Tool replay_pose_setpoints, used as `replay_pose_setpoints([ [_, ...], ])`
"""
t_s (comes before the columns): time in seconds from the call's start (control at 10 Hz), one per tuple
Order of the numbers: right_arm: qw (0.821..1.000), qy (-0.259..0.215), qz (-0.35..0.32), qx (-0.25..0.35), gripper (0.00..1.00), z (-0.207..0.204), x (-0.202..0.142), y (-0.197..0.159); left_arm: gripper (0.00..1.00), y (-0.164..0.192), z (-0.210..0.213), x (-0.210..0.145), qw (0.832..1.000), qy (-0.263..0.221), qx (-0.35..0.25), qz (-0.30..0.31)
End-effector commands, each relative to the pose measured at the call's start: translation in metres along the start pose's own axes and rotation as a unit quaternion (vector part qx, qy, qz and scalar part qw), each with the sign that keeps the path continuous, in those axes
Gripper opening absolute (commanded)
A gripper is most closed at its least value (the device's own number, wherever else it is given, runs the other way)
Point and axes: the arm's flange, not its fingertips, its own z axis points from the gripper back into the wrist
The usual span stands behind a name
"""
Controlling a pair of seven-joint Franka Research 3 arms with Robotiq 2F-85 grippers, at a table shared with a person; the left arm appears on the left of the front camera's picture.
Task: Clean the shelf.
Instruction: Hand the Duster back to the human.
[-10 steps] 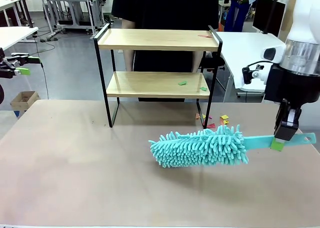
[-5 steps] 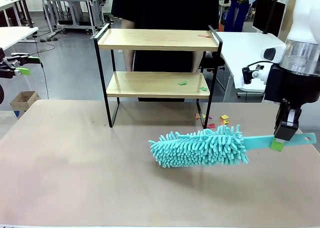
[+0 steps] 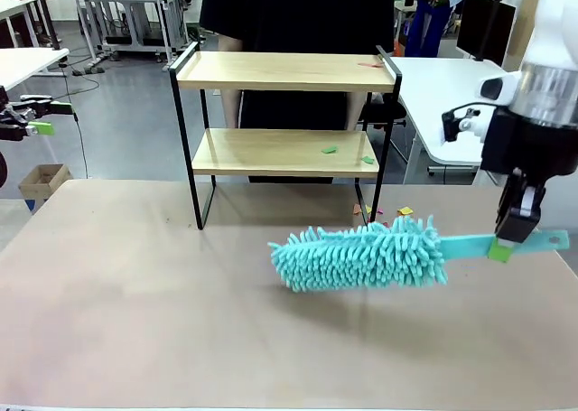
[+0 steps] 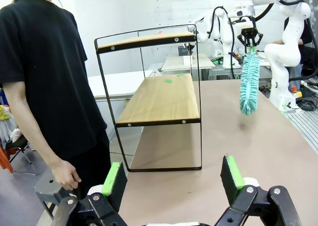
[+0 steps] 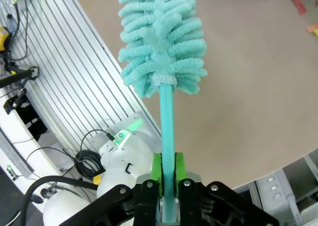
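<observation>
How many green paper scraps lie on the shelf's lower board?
2: one green scrap mid-right on the lower board, another near its right front corner. Others may be hidden.

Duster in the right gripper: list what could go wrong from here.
1. The right gripper pinches the duster only by its thin handle, far from the fluffy head, so it may twist or slip.
2. Sweeping the paper scraps may push them off the shelf onto the table.

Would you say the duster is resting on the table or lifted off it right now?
Lifted. The right gripper is shut on the handle, and the teal duster hangs level above the table, casting a shadow beneath its head.
</observation>
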Motion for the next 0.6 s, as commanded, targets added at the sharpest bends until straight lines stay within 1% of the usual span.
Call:
replay_pose_setpoints([
  [0.0,0.997,-0.048,0.052,0.019,0.13,0.016,-0.002,-0.044,1.00,-0.001,-0.001,0.002,1.000,-0.001,-0.001,-0.008],
  [0.2,0.990,-0.093,0.102,0.029,0.13,0.014,-0.004,-0.070,1.00,-0.001,-0.001,0.002,1.000,-0.001,-0.001,-0.008],
  [0.3,0.975,-0.134,0.169,0.052,0.13,0.009,-0.002,-0.082,1.00,-0.001,-0.001,0.002,1.000,-0.001,-0.001,-0.008],
  [0.4,0.965,-0.163,0.199,0.057,0.13,0.006,0.001,-0.092,1.00,-0.001,-0.001,0.002,1.000,-0.001,-0.001,-0.008],
  [0.5,0.959,-0.180,0.216,0.046,0.13,0.006,0.005,-0.099,1.00,-0.001,-0.001,0.002,1.000,-0.001,-0.001,-0.008],
])
